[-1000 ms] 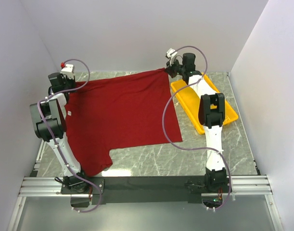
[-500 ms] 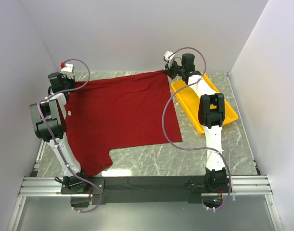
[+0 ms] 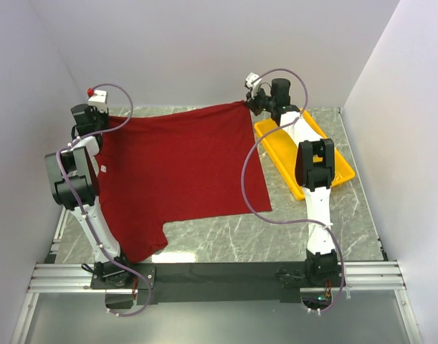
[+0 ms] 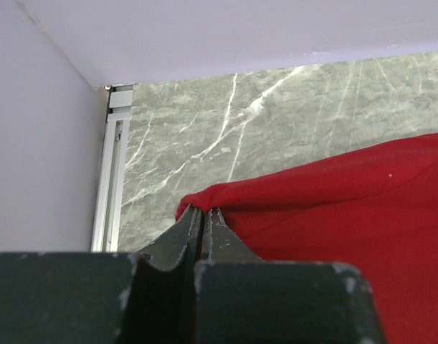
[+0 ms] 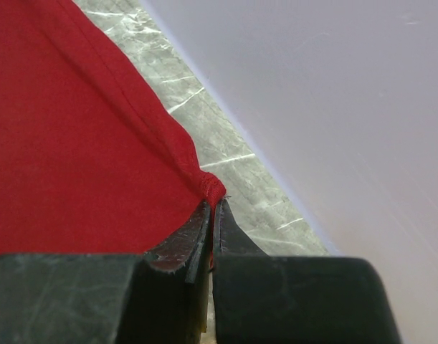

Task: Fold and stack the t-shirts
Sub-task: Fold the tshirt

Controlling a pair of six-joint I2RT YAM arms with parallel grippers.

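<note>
Red t-shirt (image 3: pixel 183 161) spread on table (image 3: pixel 290 236), its far corners pinched between the closed fingers of left gripper (image 4: pixel 204 213) and right gripper (image 5: pixel 213 204). The left has drawn back slightly, probably tautening the far edge for folding.

No legible text in any view.
A white tag (image 3: pixel 104 169) on the red t-shirt (image 3: pixel 183 161) shows in the top view, too small to read.

Table top (image 3: pixel 290 229): grey-green marble pattern, white veins.
Carries red t-shirt (image 3: pixel 175 165) spread across left and centre, yellow tray (image 3: pixel 282 159) at right.
</note>
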